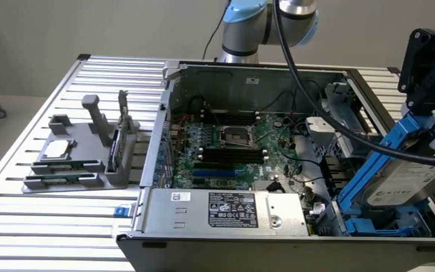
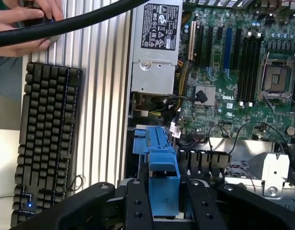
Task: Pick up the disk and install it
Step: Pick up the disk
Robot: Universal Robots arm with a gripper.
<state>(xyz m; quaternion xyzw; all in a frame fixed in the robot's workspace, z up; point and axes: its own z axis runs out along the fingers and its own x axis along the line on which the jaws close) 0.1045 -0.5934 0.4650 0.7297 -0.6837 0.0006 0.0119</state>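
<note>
The disk (image 1: pixel 400 177), a silver-grey drive with a white label in blue carrier rails, hangs tilted over the exterior view's right side of the open computer case (image 1: pixel 174 113). Its lower end reaches down to the blue drive bay (image 1: pixel 369 226) in the case's near right corner. My gripper (image 1: pixel 429 131) is shut on the disk's upper end. In the wrist view my gripper (image 2: pixel 167 203) has its black fingers (image 2: pixel 137 201) on either side of the disk's blue rail (image 2: pixel 162 163), which points down at the bay.
Motherboard (image 1: pixel 229 144) and power supply (image 1: pixel 225 209) fill the case beside the bay. A thick black cable (image 1: pixel 331 113) loops from the arm across the case. A grey fixture (image 1: pixel 81 161) holds small parts at the left. A keyboard (image 2: pixel 44 143) and a person's hands are at the table's edge.
</note>
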